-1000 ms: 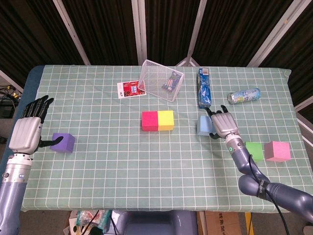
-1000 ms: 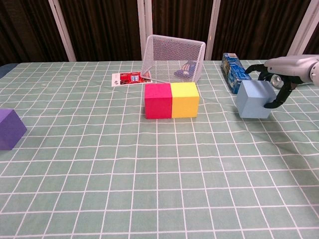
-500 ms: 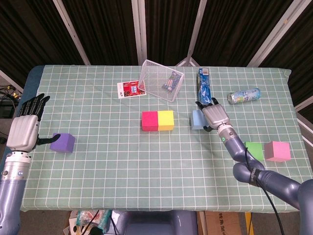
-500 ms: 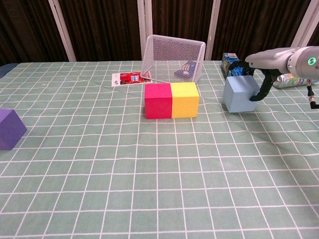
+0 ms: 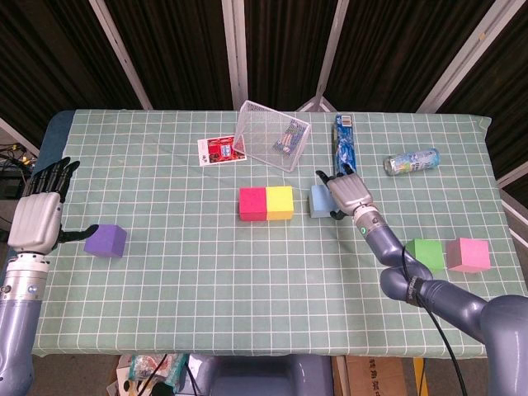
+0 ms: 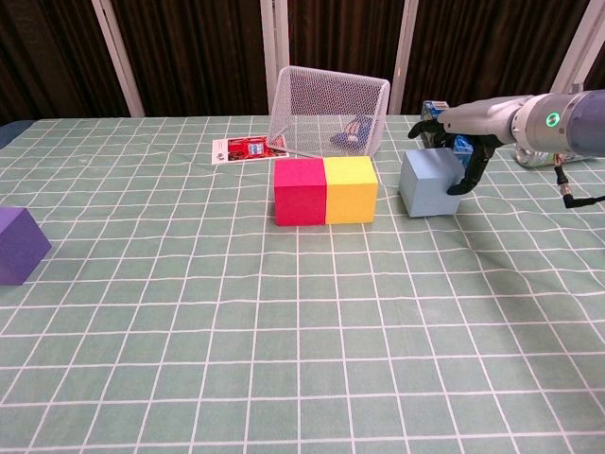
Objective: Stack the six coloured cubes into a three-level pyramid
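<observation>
Carried leftward since the earlier frame, the blue cube (image 6: 430,183), grasped by the right hand (image 5: 346,192), nears the yellow cube (image 6: 351,189) to extend the pyramid's base row; left hand (image 5: 38,219) released.

Matt cubes (image 6: 325,189) sit on a checked cloth (image 6: 284,322) near a wire-mesh basket (image 6: 329,109).

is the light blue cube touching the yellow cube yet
Apart. The chest view shows a strip of tablecloth between the light blue cube, held by the right hand, and the yellow cube.
</observation>
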You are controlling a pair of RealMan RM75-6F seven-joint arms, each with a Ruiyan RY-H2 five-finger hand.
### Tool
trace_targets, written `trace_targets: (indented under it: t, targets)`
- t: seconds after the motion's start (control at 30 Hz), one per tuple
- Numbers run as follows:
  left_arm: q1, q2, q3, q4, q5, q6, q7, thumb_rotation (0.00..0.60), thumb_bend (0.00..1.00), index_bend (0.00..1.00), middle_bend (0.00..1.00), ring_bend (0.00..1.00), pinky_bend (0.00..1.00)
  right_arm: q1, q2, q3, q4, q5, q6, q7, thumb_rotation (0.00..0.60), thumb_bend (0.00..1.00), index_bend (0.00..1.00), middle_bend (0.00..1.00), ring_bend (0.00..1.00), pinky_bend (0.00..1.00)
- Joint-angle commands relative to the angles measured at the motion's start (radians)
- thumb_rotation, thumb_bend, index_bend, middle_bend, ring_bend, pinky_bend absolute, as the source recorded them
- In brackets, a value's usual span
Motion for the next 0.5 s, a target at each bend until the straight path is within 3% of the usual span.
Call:
trace_targets:
  t: [0.03, 0.5]
  targets:
    - [0.001, 0.001, -0.001, 0.001, -0.002, -0.001, -0.002, 0.600, 0.11, 0.00, 0.00, 0.00, 0.00, 0.006, -0.003, 0.002, 0.004, 0.000, -0.003, 0.004, 0.600, 0.30, 0.00, 0.40, 0.25, 0.00]
    - [0.006, 0.010, -0.005, -0.001, -0.003, -0.006, -0.012, 0.600, 0.11, 0.00, 0.00, 0.00, 0.00, 0.029, 0.009, 0.003, -0.036, 0.013, 0.000, -0.003, 0.600, 0.30, 0.00, 0.40, 0.25, 0.00]
